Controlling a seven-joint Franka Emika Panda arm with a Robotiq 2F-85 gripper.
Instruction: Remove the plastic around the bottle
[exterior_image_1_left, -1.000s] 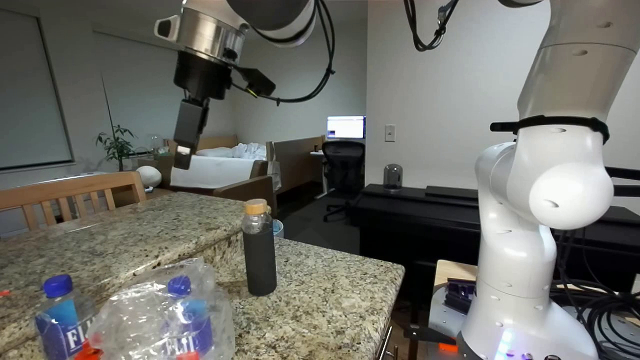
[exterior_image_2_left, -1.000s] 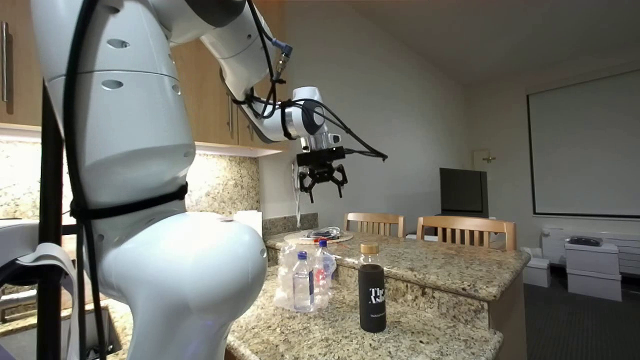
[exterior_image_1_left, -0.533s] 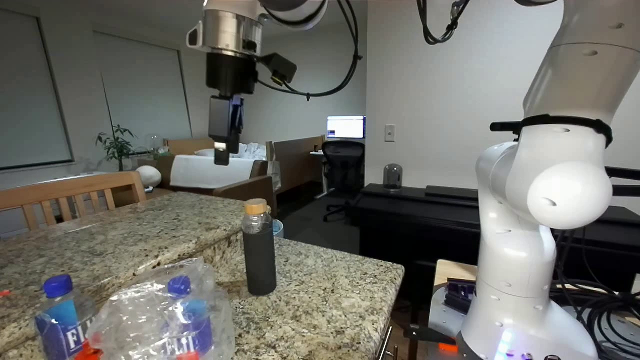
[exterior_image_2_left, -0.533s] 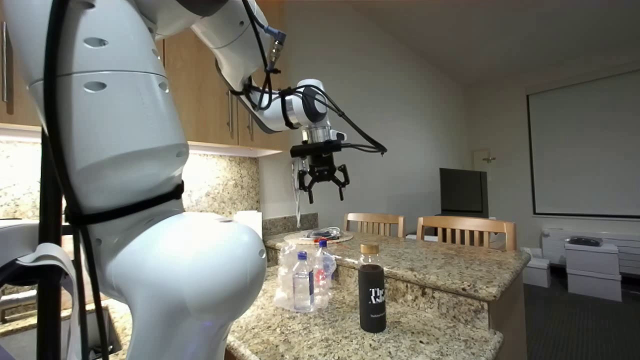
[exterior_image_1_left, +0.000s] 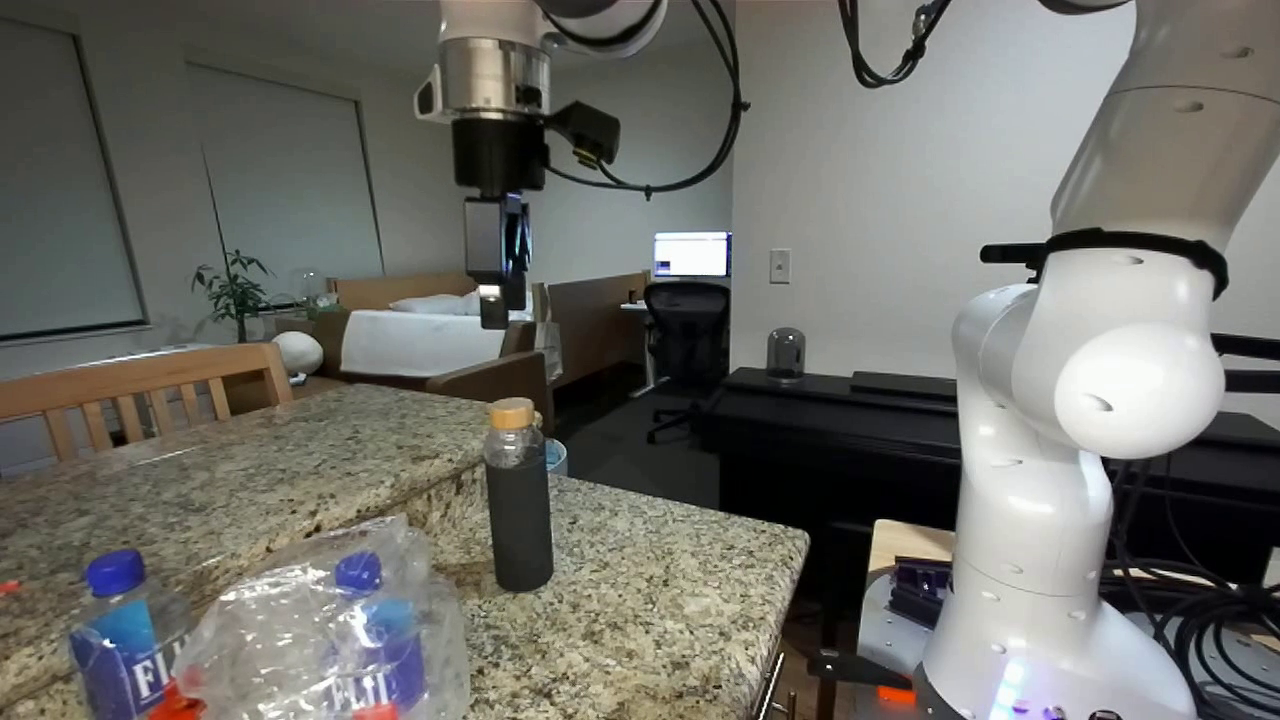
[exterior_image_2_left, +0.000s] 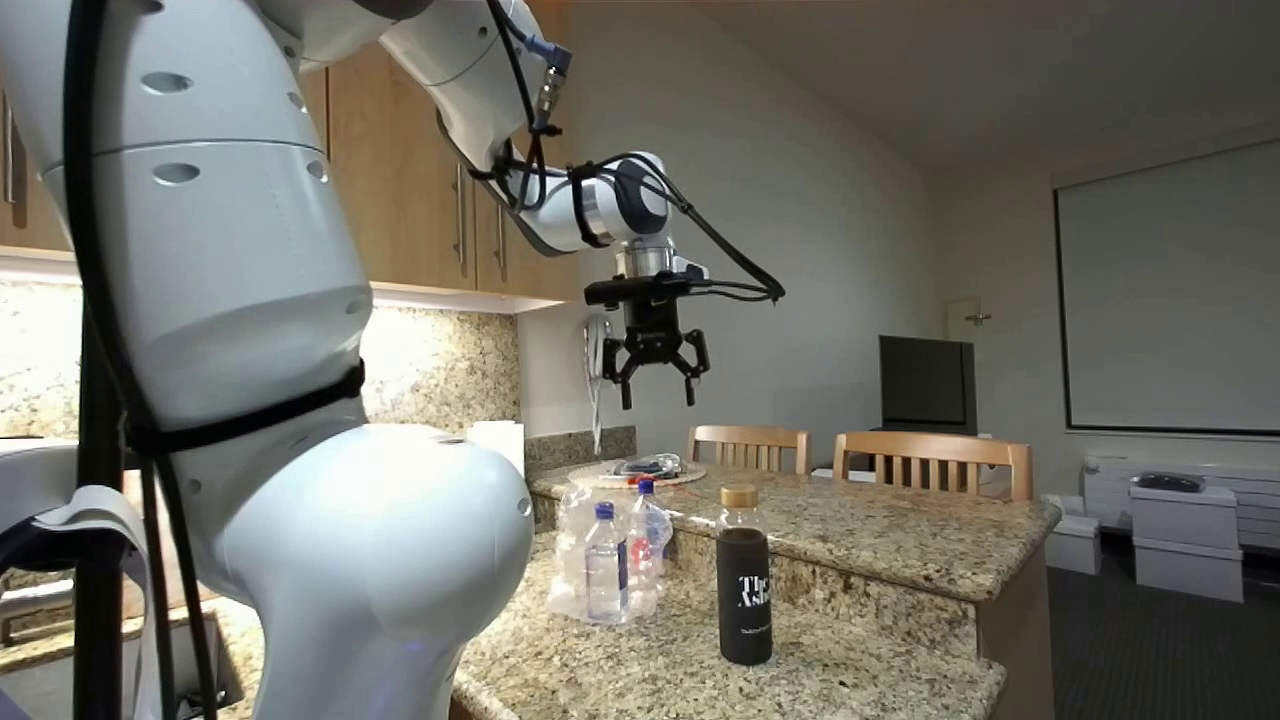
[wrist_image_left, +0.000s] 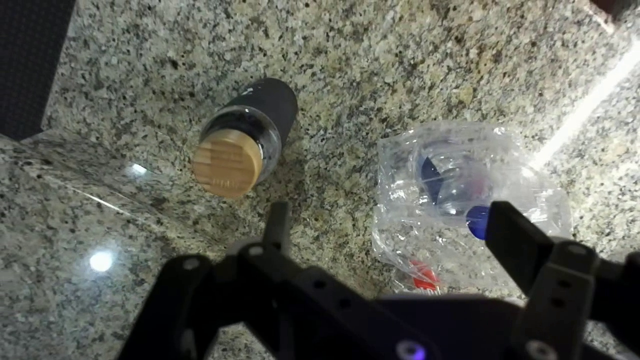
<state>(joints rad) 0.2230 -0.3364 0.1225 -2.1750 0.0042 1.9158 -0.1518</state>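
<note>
Claw (exterior_image_2_left: 658, 398) is wide open, fingers well apart, nothing in it; points down, well above the bench (exterior_image_1_left: 640, 610) and clear of everything on it. Dark bottle (exterior_image_2_left: 744, 600) stands upright on the bench's lower level, near the raised ledge (exterior_image_2_left: 870, 530). Its tan top (exterior_image_1_left: 512, 413) is on; white lettering shows on its side in an exterior view. Plastic (exterior_image_1_left: 290, 620) is a crinkled clear bag on the same lower level, apart from the dark bottle, bare granite between them. It's around one clear water bottle (exterior_image_1_left: 395, 657): wrist view has the blue cap (wrist_image_left: 477, 222) and part of the label showing through. Second clear bottle (exterior_image_1_left: 125, 640), also blue-capped, is just beside it; can't tell if the plastic touches that one. Labels on both are blue with red low down, FIJI partly readable in an exterior view. In the wrist view the dark bottle sits up and left of the gap between the fingers, and one fingertip (wrist_image_left: 512, 232) overlaps the plastic, but only in line of sight: both exterior views put the claw far higher. Raised ledge also carries a round mat (exterior_image_2_left: 595, 479); what lies on it is too small to make out. Two wooden chairs (exterior_image_2_left: 930, 443) stand beyond the ledge.
</note>
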